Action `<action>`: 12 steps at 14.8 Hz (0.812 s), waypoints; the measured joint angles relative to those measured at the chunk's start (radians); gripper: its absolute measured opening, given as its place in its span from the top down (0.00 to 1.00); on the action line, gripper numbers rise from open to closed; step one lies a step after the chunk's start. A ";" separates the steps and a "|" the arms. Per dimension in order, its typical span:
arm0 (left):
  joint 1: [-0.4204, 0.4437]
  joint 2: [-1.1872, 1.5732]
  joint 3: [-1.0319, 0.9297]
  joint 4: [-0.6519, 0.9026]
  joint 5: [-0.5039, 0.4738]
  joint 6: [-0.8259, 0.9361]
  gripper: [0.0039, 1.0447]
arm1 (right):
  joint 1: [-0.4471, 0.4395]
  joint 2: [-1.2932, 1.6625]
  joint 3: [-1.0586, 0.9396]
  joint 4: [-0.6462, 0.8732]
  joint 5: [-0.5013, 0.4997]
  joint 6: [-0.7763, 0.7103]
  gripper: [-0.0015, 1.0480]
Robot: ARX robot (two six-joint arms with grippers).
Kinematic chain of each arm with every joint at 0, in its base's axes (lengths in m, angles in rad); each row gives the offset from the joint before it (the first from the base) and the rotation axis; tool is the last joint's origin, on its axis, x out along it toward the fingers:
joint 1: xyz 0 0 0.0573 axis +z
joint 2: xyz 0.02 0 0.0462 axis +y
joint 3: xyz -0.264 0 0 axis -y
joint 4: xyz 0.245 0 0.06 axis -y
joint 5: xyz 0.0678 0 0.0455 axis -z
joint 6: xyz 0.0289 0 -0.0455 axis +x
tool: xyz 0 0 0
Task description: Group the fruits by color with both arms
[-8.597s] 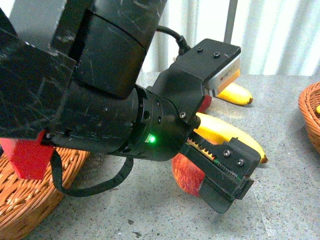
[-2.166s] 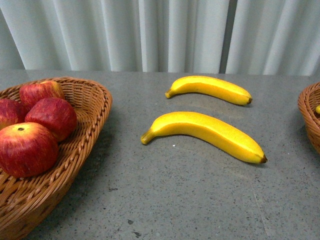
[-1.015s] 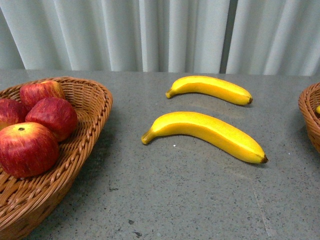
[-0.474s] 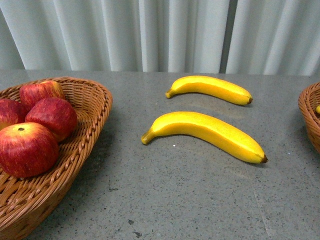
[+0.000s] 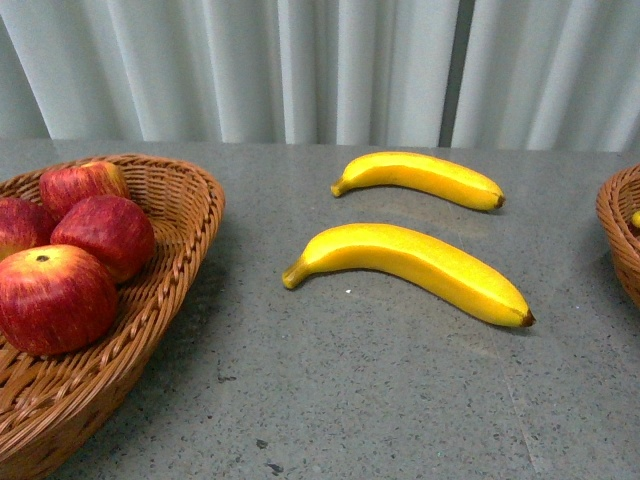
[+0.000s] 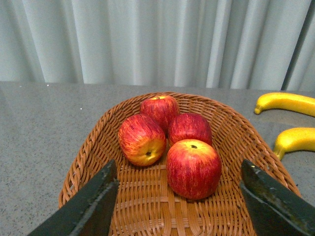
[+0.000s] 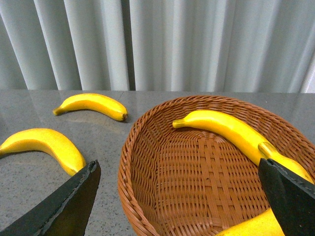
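Front: four apples (image 5: 55, 298) lie in the left basket (image 5: 190, 230). Two bananas (image 5: 410, 265) lie apart on the table (image 5: 350, 400).
Left wrist: left gripper (image 6: 177, 169) is wide open and empty, facing the apples.
Right wrist: right gripper (image 7: 177, 164) is wide open and empty, at the right basket (image 7: 147, 162), which contains more bananas.

round red yellow-streaked apples (image 5: 55, 298) lower left; long yellow dark-tipped bananas (image 5: 410, 262) centre; orange-brown woven wicker basket (image 5: 190, 215); speckled grey tabletop (image 5: 380, 400); pale pleated curtain (image 5: 300, 70) up top
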 joint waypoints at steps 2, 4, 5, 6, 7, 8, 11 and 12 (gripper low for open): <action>0.000 0.000 0.000 0.000 0.000 0.000 0.06 | 0.000 0.000 0.000 0.000 0.000 0.000 0.06; 0.000 0.000 0.000 0.000 0.000 0.000 0.06 | 0.000 0.000 0.000 0.000 0.000 0.000 0.06; 0.000 0.000 0.000 0.000 0.000 0.000 0.06 | 0.000 0.000 0.000 0.000 0.000 0.000 0.06; 0.000 0.000 0.000 0.000 0.000 0.000 0.06 | -0.002 0.001 0.001 -0.004 -0.008 0.002 0.06; 0.000 0.000 0.000 0.000 0.000 0.000 0.06 | -0.043 0.084 0.011 0.037 -0.145 0.078 0.06; 0.000 0.000 0.000 0.001 -0.001 0.000 0.06 | -0.022 0.256 0.056 0.174 -0.194 0.161 0.06; 0.000 0.000 0.000 0.000 0.000 0.000 0.06 | 0.220 0.859 0.341 0.669 -0.177 0.192 0.06; 0.000 0.000 0.000 0.000 0.000 0.000 0.06 | 0.270 0.989 0.415 0.705 -0.171 0.182 0.06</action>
